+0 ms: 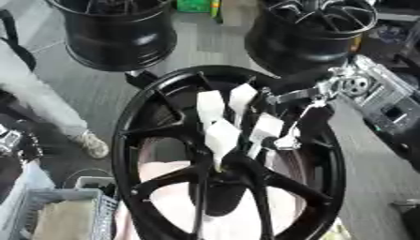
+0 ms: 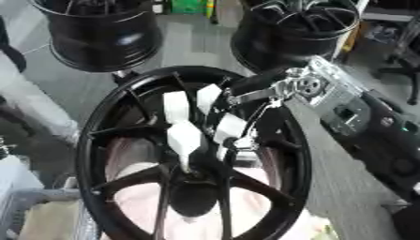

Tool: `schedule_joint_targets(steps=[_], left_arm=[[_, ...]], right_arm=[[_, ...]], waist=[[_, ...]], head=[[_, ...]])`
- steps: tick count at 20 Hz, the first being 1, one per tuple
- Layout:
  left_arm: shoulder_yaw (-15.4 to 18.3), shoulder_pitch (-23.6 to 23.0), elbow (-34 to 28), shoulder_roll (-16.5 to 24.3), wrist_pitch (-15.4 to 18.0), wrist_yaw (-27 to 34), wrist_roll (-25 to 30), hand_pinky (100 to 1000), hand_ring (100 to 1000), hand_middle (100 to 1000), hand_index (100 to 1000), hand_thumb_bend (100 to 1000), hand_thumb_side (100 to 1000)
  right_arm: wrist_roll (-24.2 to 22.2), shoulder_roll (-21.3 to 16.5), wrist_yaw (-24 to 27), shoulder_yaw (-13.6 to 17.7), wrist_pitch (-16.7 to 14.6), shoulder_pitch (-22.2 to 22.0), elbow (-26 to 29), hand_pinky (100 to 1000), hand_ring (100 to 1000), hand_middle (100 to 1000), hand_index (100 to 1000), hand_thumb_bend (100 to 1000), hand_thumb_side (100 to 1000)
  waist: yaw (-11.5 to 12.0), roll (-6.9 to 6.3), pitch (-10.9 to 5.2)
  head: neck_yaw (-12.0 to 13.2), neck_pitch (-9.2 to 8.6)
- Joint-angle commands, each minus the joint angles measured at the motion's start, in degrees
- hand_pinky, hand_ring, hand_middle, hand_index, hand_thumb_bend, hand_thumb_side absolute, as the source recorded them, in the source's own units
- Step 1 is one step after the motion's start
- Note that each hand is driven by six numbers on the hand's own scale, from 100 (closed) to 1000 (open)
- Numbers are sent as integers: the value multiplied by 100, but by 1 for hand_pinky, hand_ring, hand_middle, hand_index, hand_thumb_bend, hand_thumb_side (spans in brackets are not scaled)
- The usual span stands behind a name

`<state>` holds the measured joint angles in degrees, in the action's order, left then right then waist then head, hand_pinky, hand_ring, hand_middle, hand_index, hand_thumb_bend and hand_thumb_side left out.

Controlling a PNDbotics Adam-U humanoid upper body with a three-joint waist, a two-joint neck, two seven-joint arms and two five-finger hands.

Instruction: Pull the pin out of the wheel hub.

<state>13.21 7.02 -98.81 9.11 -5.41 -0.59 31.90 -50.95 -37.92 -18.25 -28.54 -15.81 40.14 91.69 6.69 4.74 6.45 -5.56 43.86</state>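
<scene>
A large black wheel hub (image 1: 131, 140) with several spokes lies in front of me and fills the middle of the view. My right hand (image 1: 246, 126) comes in from the upper right, its silver wrist over the hub's far rim. Four white blocks on stems stand around the hub's centre. A thin pale piece, the stem (image 2: 182, 163), pokes out just under the lowest block; most of it is hidden. A small silver and black part at the left edge, seemingly my left hand (image 1: 8, 140), is barely in view.
Two more black wheel hubs stand behind, one far left (image 1: 119, 33) and one far right (image 1: 311, 33). The grey metal part to the right is my right arm. A grey basket (image 1: 65, 215) is at the lower left. A person's leg and shoe (image 1: 90, 143) are on the left.
</scene>
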Motion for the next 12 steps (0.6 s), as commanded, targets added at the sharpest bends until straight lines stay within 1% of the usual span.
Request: schedule_joint_targets(steps=[1, 3, 8, 10, 12], left_arm=[[-20, 54, -108, 110, -15, -24, -1, 700, 719, 656, 761, 100, 855], [-20, 53, -107, 109, -15, -22, -1, 700, 719, 656, 761, 100, 855], [-21, 53, -107, 108, -16, -22, 1, 699, 718, 656, 761, 100, 856], [-20, 50, -106, 108, -18, -23, 0, 699, 718, 656, 761, 100, 855], [-21, 49, -106, 108, -18, -23, 1, 699, 718, 656, 761, 100, 856]], right_arm=[[10, -128, -97, 115, -87, 95, 103, 527, 556, 628, 814, 173, 512], [44, -129, -132, 116, -95, 95, 107, 498, 531, 615, 802, 167, 507], [93, -132, -207, 115, -106, 92, 95, 461, 506, 592, 777, 147, 486], [105, -130, -220, 114, -109, 94, 91, 460, 507, 593, 777, 149, 487], [118, -129, -228, 117, -108, 92, 91, 488, 536, 614, 794, 166, 504]], waist=[[-13, -22, -51], [-15, -24, -51], [-18, -23, -51], [-19, -23, -50], [-18, -22, -49]], head=[[0, 26], [1, 26], [-2, 26], [-6, 26], [-4, 26]])
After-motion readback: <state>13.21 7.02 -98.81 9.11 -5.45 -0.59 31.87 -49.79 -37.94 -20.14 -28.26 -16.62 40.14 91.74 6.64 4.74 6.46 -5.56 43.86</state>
